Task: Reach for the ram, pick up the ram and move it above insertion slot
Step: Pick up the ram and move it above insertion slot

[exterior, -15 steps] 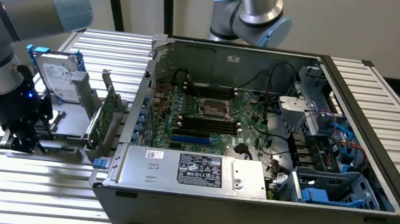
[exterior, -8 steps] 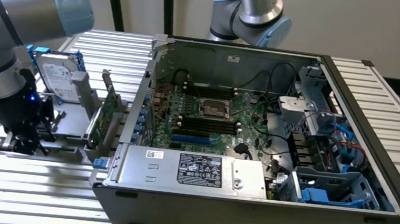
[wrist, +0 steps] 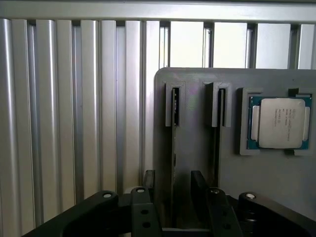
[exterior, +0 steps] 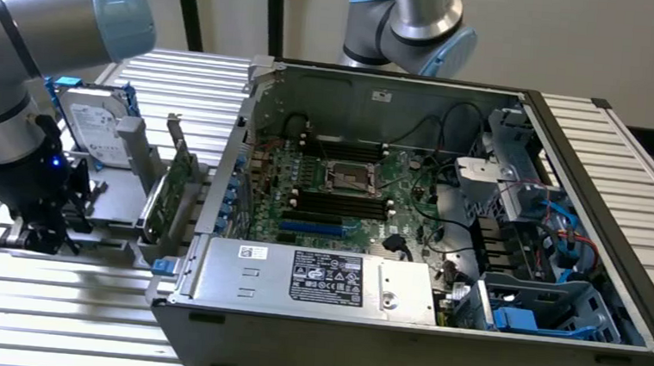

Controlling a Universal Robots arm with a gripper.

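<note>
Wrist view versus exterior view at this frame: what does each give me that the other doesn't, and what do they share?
Wrist view: the ram standing on edge in a slot of the grey holder, between the open fingers, with a processor seated in a recess alongside. Exterior view: the open computer case with its motherboard, plus a hard drive and a green card standing outside it. Shared: the gripper down at the holder, and the slatted table.

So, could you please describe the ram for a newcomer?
To the exterior view's left of the open computer case sits a grey holder. The ram stands on edge in the slot straddled by the open gripper, thin and dark, unlike the square silver processor.
</note>
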